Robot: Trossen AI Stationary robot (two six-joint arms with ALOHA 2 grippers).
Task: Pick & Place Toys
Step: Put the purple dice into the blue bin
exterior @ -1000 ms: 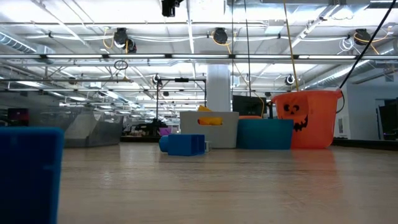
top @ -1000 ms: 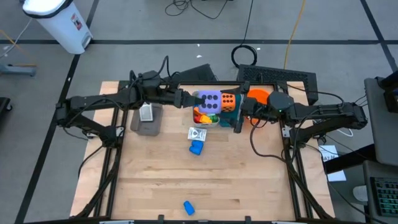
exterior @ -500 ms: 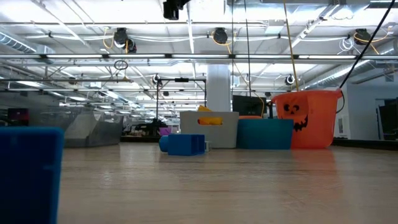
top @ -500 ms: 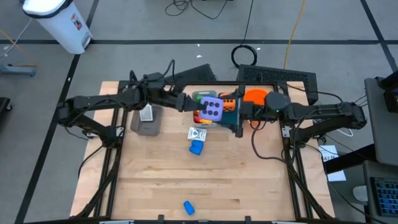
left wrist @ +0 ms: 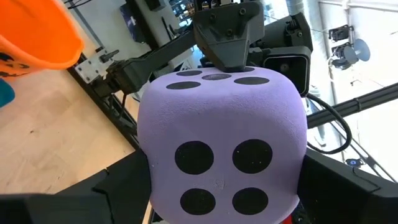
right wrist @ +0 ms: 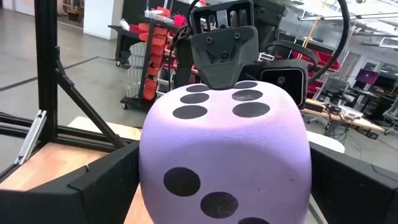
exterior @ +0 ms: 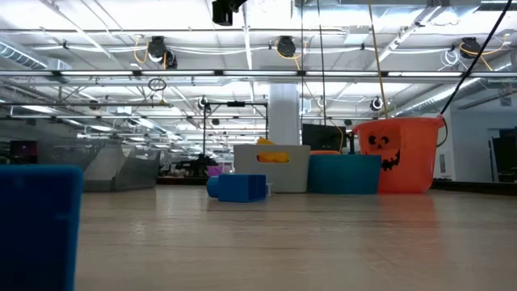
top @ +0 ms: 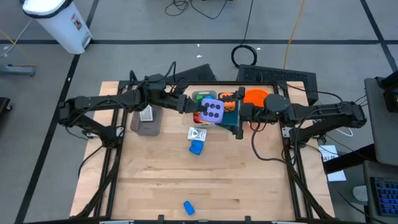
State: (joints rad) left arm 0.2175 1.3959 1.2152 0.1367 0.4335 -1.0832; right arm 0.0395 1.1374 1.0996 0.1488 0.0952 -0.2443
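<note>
Both my grippers meet over the bins at the table's far side: my left gripper (top: 198,109) and my right gripper (top: 231,114) each have their fingers spread wide around the purple die (top: 213,110), held between them above the grey bin of toys.

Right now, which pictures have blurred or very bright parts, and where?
Low view: the blue brick nearest the lens is a soft blur, and the ceiling lights glare. Left wrist view: the orange bucket in the corner is out of focus, while the purple die is sharp. High view: evenly lit, with only faint shadows.
</note>
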